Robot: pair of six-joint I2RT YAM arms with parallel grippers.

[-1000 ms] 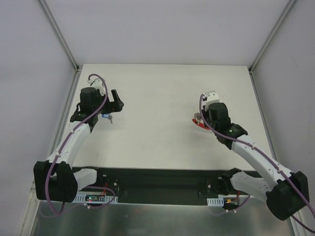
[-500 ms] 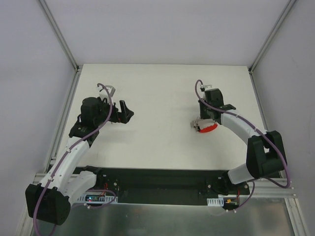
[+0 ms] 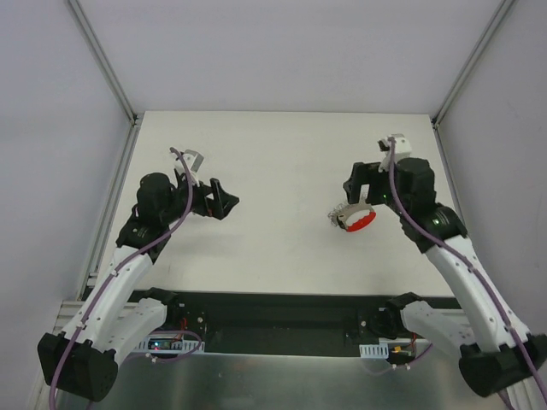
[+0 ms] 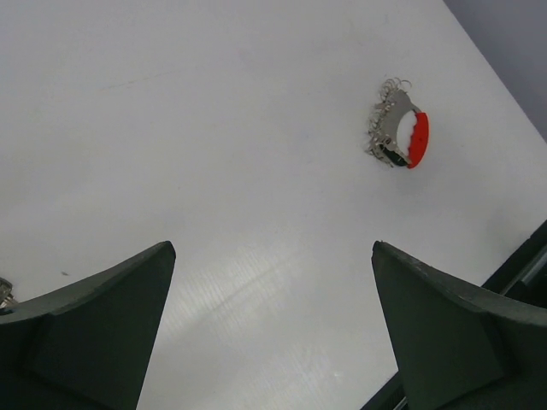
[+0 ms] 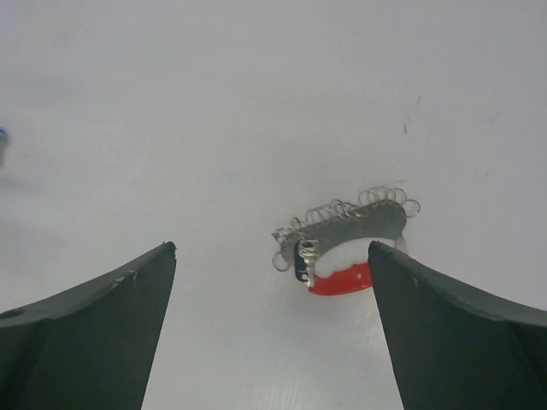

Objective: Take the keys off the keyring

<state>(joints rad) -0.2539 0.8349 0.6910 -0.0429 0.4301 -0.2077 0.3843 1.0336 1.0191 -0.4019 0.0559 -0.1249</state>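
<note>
Right end effector [image 5: 272,246] hangs over the tabletop [image 5: 171,102] with its jaws spread wide and nothing between them. The keyring [image 5: 350,224] lies flat just ahead of it, between the two fingers but nearer the right-hand one, and touches neither. Its red tag [image 5: 340,278] is on the side nearest the end effector, with a curl of small wire loops fanned along the far side. The keys [image 5: 305,258] are hard to separate; one thin silvery key with a dark head lies toward the left-finger side, beside the tag. Left end effector [image 4: 272,245] is also fully open and empty, with the bunch well ahead of it and off toward its right finger. The step in hand looks like the right end effector backing away after letting go. A fresh grasp would go best if the right end effector drops straight down and pinches the tag, the broadest and stiffest part. The left one could then come across and take the lone key by its head. The pieces are tiny and flat, so a shallow or off-centre close would likely skid them across the tabletop. The pull should run along the wire, not against it.
</note>
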